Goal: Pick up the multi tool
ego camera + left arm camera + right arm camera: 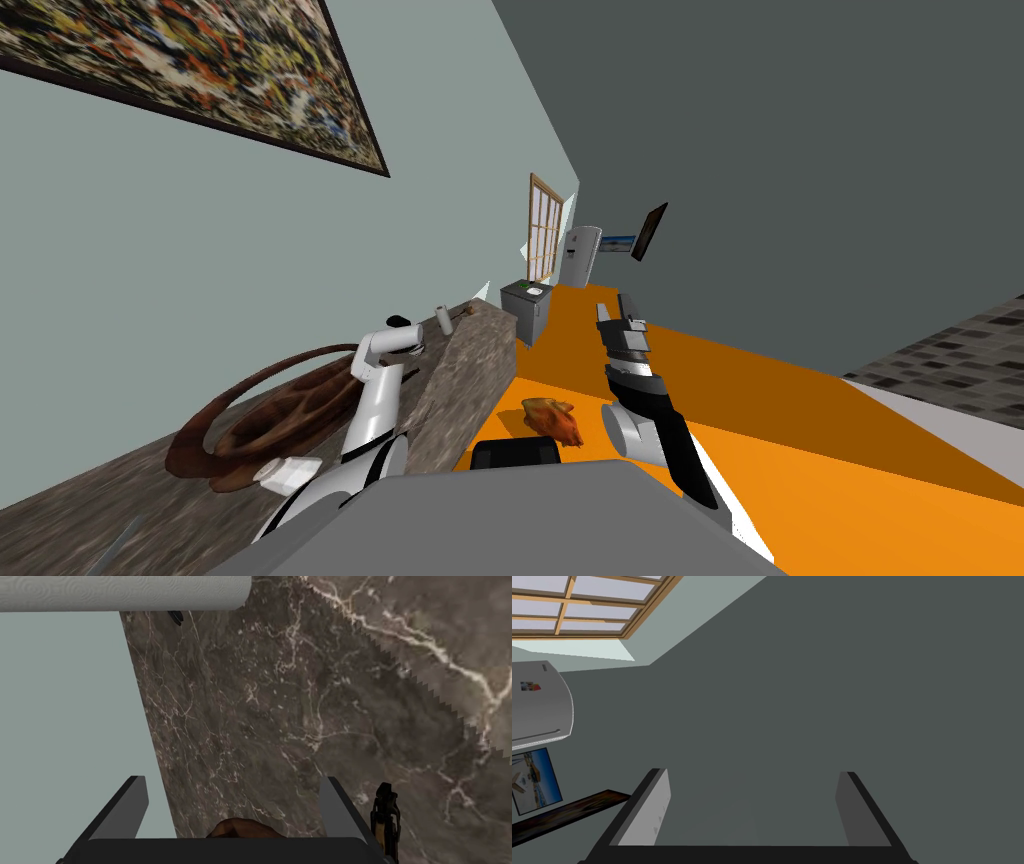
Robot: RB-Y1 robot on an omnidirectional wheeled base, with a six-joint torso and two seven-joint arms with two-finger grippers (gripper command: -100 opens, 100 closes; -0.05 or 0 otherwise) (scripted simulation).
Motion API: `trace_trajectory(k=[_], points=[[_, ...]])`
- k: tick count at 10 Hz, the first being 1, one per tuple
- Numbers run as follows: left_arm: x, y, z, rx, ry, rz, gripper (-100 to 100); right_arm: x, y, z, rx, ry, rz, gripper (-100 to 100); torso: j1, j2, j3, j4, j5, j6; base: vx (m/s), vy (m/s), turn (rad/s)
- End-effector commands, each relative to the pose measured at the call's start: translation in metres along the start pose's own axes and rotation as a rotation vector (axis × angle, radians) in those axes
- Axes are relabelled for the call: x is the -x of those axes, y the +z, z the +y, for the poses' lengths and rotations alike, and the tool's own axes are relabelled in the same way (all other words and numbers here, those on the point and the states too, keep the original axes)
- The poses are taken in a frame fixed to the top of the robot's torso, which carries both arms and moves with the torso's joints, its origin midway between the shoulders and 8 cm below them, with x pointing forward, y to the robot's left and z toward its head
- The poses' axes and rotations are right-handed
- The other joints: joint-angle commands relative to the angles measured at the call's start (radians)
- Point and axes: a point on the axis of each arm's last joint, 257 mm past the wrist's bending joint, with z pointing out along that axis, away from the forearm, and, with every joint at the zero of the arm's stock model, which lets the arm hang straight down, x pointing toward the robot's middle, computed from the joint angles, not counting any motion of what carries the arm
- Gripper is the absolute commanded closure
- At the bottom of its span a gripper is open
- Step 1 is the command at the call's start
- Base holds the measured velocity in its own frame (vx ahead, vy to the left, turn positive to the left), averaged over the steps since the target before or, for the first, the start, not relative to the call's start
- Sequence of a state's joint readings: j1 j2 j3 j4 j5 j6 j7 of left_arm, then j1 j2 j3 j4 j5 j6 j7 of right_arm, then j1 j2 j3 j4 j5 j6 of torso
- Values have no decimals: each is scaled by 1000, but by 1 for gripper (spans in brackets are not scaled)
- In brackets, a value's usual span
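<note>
The multi tool (385, 822), black with a tan side, lies on the brown marbled counter (300, 701) just outside one finger of my left gripper (232, 782). That gripper is open, low over the counter, and nothing is pressed between its fingers. A rounded brown thing (244, 828) shows at the gripper's body. In the head view the left gripper (408, 342) reaches over the counter (470, 370) by the wall. My right gripper (752, 773) is open and empty, held up over the orange floor (612, 318).
A white paper towel roll (125, 591) stands ahead of the left gripper, with a small black item (175, 617) beside it. A brown basket (270, 420) and a white object (287, 470) sit on the counter by my left arm. A brown lump (553, 418) lies on the floor.
</note>
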State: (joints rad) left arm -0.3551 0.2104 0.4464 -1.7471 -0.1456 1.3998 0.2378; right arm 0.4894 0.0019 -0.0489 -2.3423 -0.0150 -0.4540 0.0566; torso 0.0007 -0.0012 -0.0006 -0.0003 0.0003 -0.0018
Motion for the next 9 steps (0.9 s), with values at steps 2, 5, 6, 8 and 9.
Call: trace_trajectory(k=[2,5,6,8,9], points=[[7,5,28,106,-33,-31,-100,0,0,0,0,0,0,0,0,0,0,0,0,0,22,-2,7],[14,5,53,201,-52,-60,-100,0,0,0,0,0,0,0,2,-2,-1,0,0,0,35,19,18],[18,6,65,243,-69,-76,-100,0,0,0,0,0,0,0,2,-1,-1,0,0,0,30,13,67],[23,3,83,310,-85,-100,-100,0,0,0,0,0,0,0,1,-1,0,0,0,0,31,11,31],[23,3,86,320,-85,-103,-100,0,0,0,0,0,0,0,1,-1,-1,0,0,0,34,17,27]])
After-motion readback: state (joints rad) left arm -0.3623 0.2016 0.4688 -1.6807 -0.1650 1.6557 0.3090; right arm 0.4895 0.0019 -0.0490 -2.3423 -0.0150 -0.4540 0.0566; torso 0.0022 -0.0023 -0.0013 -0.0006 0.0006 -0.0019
